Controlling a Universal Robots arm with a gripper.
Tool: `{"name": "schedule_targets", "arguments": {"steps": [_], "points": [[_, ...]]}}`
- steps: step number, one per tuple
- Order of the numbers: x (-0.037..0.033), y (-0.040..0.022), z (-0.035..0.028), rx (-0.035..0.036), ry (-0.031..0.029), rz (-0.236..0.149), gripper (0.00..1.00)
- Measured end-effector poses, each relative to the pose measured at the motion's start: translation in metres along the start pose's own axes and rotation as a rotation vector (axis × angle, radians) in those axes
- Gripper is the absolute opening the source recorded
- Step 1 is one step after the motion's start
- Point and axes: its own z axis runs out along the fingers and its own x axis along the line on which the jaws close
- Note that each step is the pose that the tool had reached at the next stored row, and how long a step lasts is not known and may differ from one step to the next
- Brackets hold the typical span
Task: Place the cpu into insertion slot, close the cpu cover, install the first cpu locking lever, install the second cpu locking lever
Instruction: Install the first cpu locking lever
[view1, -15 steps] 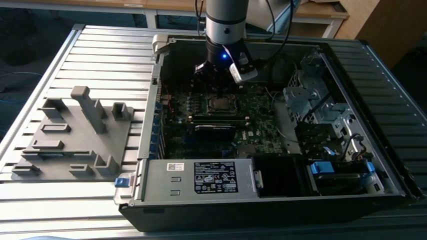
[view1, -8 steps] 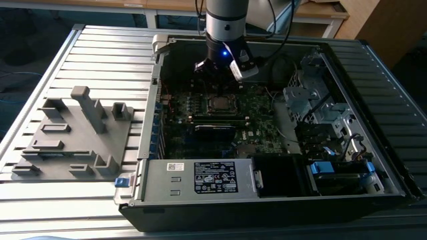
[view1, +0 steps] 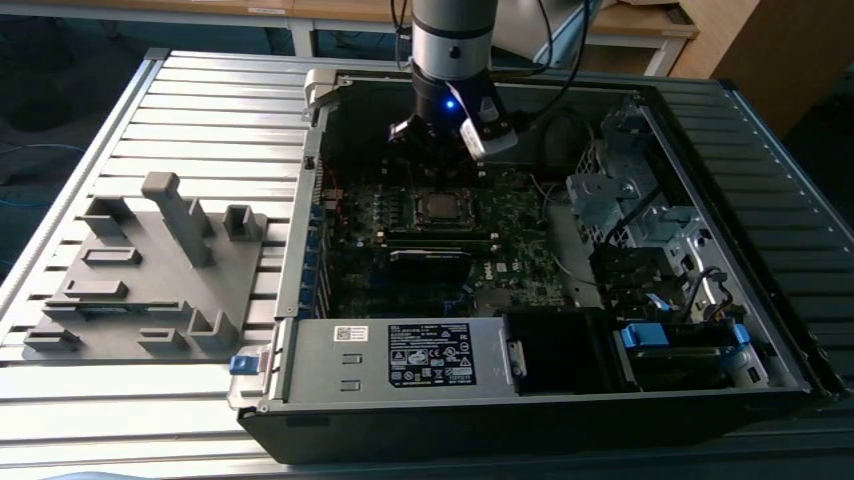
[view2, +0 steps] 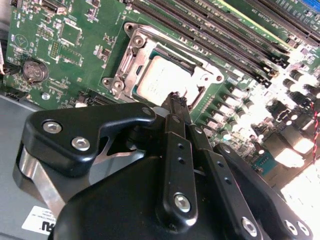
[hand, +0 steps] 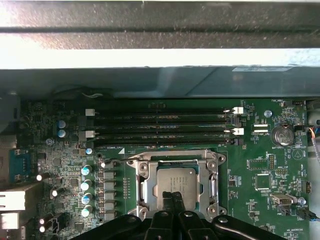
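Observation:
The cpu (hand: 183, 183) (view2: 161, 80), a flat silvery square, lies in the insertion slot (view2: 167, 51) on the green board. In the exterior view the cpu (view1: 438, 207) sits mid-board inside the open computer case. The cpu cover (hand: 143, 186) (view2: 126, 70), a silvery frame, lies flat around the chip, which shows through its window. My gripper (hand: 172, 197) (view2: 175, 101) hangs just over the cover's near edge, its black fingers pressed together with nothing between them. In the exterior view the gripper (view1: 445, 183) points down at the socket. I cannot make out the locking levers' positions.
Long black memory slots (hand: 160, 127) run beside the socket. The case walls (view1: 310, 250) ring the board, with a grey labelled power supply (view1: 400, 360) at the front and a metal drive cage (view1: 627, 210) at the exterior view's right. A grey fixture plate (view1: 147, 280) lies outside, left.

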Motion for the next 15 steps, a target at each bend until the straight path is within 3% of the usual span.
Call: {"name": "schedule_targets", "arguments": {"steps": [15], "points": [[-0.0001,0.0,-0.0027,0.0003,0.0002,0.0,0.11]]}}
